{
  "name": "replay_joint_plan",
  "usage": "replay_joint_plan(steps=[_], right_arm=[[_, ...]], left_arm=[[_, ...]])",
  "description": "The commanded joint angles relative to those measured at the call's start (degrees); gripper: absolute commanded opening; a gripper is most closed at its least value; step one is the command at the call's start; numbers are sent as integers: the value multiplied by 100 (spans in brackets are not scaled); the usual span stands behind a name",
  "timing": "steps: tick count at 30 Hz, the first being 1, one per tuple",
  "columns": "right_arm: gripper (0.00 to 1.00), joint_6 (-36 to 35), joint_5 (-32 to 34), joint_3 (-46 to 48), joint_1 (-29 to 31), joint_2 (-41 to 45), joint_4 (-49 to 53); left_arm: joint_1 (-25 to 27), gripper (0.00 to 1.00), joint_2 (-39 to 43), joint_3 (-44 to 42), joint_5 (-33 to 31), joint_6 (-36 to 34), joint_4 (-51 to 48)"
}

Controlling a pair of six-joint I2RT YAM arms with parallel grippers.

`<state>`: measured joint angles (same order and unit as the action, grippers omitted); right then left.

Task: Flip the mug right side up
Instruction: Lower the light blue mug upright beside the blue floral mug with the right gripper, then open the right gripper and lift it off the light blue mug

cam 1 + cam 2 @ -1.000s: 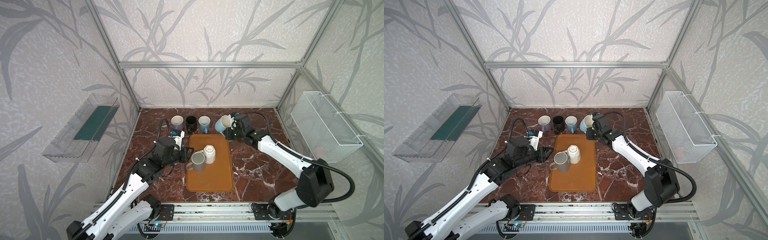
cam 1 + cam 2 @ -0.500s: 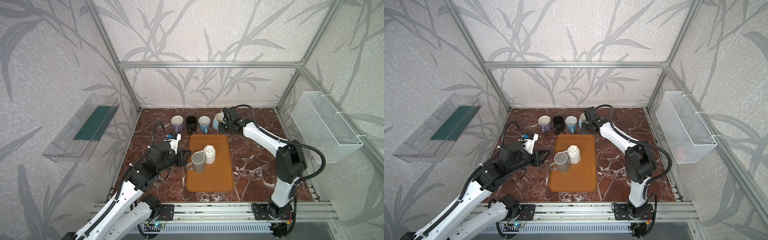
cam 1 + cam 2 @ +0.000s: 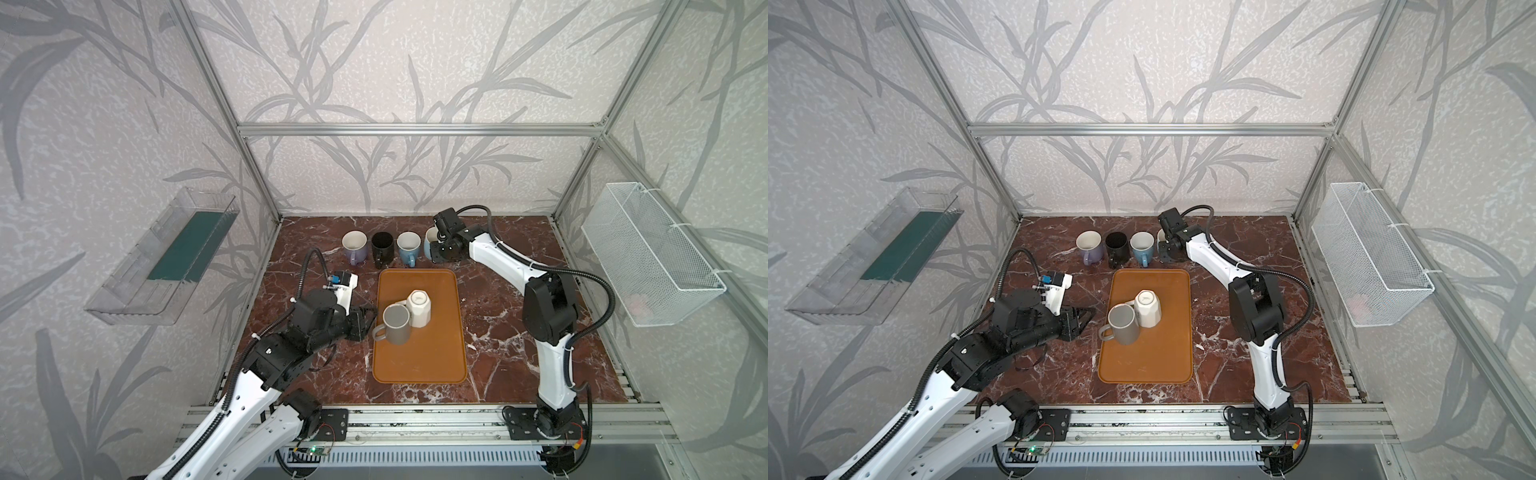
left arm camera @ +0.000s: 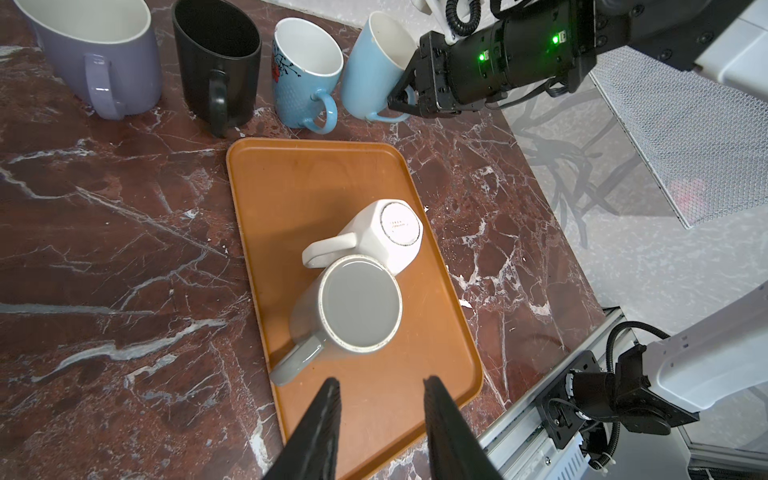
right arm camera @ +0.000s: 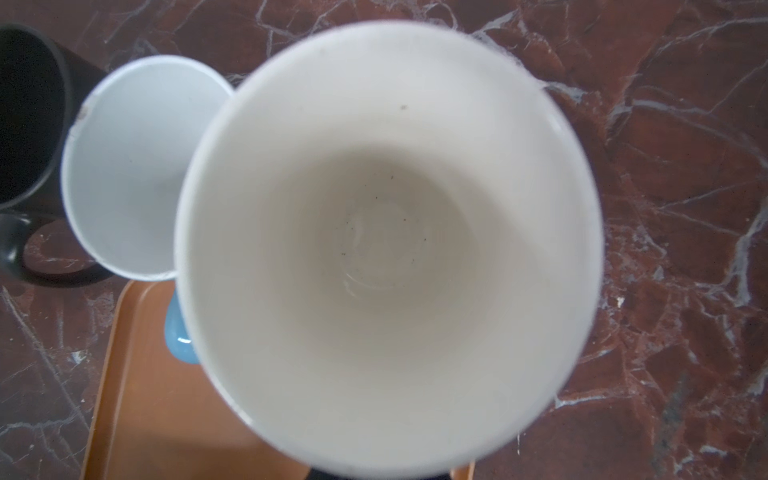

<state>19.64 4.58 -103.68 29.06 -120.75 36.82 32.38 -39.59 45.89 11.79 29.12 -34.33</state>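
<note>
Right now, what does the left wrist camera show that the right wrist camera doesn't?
Only the left wrist view: the grey mug and white mug bottom-up on the tray, the purple mug, the open left gripper, and the right gripper shut on the light blue mug by its handle. Only the right wrist view: straight down into that mug, its white inside empty apart from small specks. Both: the light blue mug itself, the black mug, the patterned blue mug, the tray and the marble table.

Table (image 3: 490, 332) w/ orange tray (image 3: 419, 361), purple mug (image 3: 354, 246), black mug (image 3: 382, 246), blue mug (image 3: 408, 248) behind.
</note>
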Motion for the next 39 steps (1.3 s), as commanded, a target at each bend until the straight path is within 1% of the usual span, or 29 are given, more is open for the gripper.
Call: replay_joint_plan(steps=[1, 13, 18, 24, 39], right_arm=[[0, -128, 155, -349, -59, -83, 16], [0, -236, -66, -517, -273, -376, 15], [0, -252, -64, -717, -276, -549, 93], [0, -155, -18, -1021, -270, -738, 428], [0, -37, -75, -1074, -216, -805, 597]], left_arm=[[-28, 37, 114, 3, -60, 52, -160], [-21, 37, 137, -38, -107, 85, -217], [-26, 37, 141, -42, -126, 85, -225], [-30, 37, 127, -37, -135, 90, -241], [-30, 37, 157, -15, -170, 81, -274]])
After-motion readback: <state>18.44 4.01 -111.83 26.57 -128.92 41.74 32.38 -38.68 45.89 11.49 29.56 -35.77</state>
